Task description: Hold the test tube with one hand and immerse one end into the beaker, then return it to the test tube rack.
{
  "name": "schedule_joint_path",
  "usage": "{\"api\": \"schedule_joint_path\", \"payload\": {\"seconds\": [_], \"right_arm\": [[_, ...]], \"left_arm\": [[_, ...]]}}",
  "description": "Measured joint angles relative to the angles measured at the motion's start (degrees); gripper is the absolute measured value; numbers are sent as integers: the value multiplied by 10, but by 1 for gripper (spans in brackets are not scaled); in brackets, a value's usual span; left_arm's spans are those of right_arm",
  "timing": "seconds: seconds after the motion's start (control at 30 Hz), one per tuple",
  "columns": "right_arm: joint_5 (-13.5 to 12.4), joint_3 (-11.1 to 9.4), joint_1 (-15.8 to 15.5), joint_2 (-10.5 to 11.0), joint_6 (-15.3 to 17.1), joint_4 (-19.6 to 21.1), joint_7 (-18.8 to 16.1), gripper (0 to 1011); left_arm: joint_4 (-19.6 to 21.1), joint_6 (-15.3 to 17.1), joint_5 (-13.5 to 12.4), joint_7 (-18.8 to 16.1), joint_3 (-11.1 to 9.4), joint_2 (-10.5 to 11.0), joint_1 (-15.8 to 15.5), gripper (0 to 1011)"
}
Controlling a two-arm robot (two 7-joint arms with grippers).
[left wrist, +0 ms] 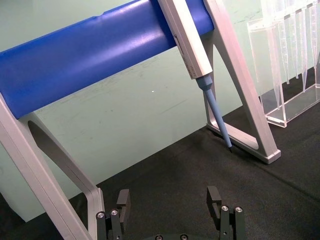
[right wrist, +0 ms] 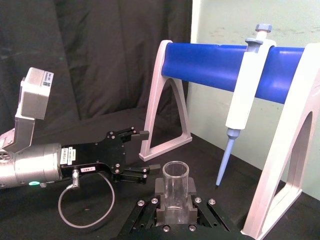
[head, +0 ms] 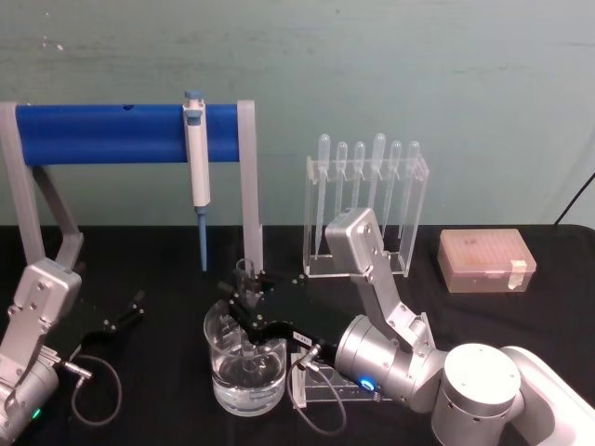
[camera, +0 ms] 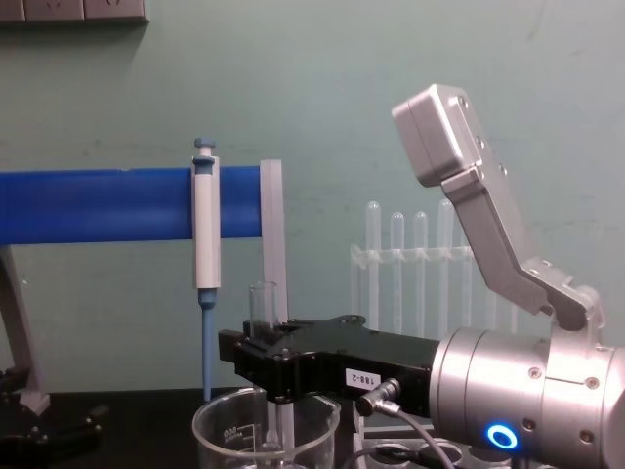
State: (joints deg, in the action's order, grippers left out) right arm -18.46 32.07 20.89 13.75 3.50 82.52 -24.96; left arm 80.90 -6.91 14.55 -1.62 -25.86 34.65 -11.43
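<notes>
Black tabletop [head: 558, 316], head view: the right gripper [head: 244, 302] clamps the test tube [head: 244, 274] upright, lower end inside the beaker [head: 244, 376] near the front edge. Left wrist view: the left gripper [left wrist: 168, 200] is spread, holding nothing. Right wrist view: both pads pinch the tube. Chest view: its rim rises above the jaws.

The right gripper [head: 246, 302] fills the space above the beaker [head: 219, 372], clamped on the tube [head: 244, 272]. Just behind rise the stand's post [head: 249, 186] and the hanging micropipette [head: 196, 158]. The pipette rack [head: 409, 223] blocks farther right. Bare table [head: 167, 269] lies open between the beaker and the left gripper [head: 125, 314], which rests at the left with fingers apart. The tip box [head: 486, 260] sits well off to the right.
</notes>
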Motion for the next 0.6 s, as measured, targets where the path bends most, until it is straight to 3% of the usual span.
{"api": "schedule_joint_path", "payload": {"seconds": [0.37,0.6], "right_arm": [[0,0,0,0,0,0,-1,224],[-8,-9,-7,2,-4,21,-3,224]], "left_arm": [[0,0,0,0,0,0,0,1000],[0,0,0,0,0,0,0,1000]]}}
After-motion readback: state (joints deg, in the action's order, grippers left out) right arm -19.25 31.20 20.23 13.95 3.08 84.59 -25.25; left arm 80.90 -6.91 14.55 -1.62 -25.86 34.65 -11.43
